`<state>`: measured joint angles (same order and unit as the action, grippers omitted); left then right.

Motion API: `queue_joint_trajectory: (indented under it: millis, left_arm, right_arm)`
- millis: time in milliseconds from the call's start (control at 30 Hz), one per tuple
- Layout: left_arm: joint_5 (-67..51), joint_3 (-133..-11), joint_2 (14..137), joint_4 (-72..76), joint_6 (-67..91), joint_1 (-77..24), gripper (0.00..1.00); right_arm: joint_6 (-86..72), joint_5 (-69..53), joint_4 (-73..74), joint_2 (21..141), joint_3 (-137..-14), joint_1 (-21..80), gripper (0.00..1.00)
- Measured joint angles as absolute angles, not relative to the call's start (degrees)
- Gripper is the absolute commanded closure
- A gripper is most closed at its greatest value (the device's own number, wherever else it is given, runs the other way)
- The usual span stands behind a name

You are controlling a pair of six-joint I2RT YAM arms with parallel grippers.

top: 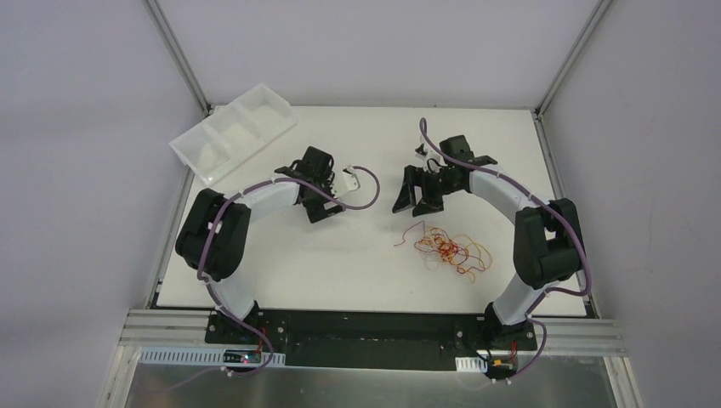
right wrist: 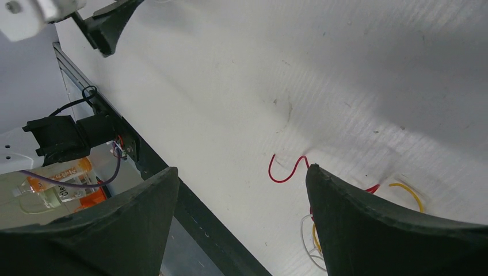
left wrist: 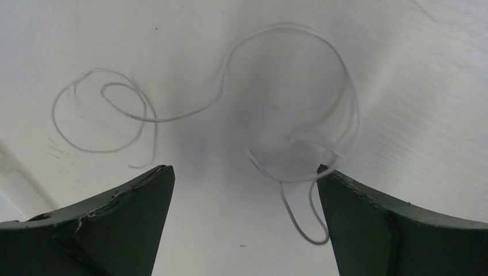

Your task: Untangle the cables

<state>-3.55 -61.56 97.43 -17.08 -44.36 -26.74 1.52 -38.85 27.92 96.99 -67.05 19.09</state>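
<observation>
A tangle of thin red, orange and yellow cables point(top: 446, 248) lies on the white table, right of centre. My right gripper point(top: 415, 204) hovers just behind its left end, open and empty. In the right wrist view point(right wrist: 241, 168) a red strand end point(right wrist: 280, 181) curls beside the right finger, with yellow point(right wrist: 410, 191) and white loops behind it. My left gripper point(top: 327, 208) is open and empty over the table's middle left. In the left wrist view point(left wrist: 244, 169) a single pale wire point(left wrist: 315, 242) lies in loose loops, one loop next to the right finger.
A clear plastic compartment tray point(top: 234, 132) sits at the back left corner. The table's dark front edge point(right wrist: 190, 213) runs under the right gripper's view. A left gripper finger point(right wrist: 109, 26) shows at the top left of the right wrist view.
</observation>
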Motion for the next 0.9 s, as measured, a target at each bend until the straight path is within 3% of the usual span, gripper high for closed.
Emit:
queue_joint_trajectory:
  millis: [233,567,667,833,900]
  left_arm:
    - [0.27,-65.91,103.42,-11.97,-48.71,-26.50,0.01]
    - [-11.33,-89.32,118.96,-26.57,-41.12,-16.36,0.03]
    - [-12.82,-92.05,121.21,-29.47,-39.33,-14.74,0.16]
    - [-14.98,-93.54,122.39,-33.08,-36.88,-15.11,0.64]
    - [-15.57,-93.67,122.45,-33.61,-36.32,-15.44,0.79]
  right_arm:
    - [1.52,-39.00,28.01,97.01,-67.05,18.33,0.16]
    - [1.54,-39.13,28.71,97.01,-67.05,18.17,0.16]
    - [1.54,-39.35,28.97,97.03,-67.05,18.06,0.16]
    - [1.54,-39.48,29.08,97.03,-67.05,17.96,0.17]
    - [1.54,-39.48,29.12,97.03,-67.05,17.93,0.17]
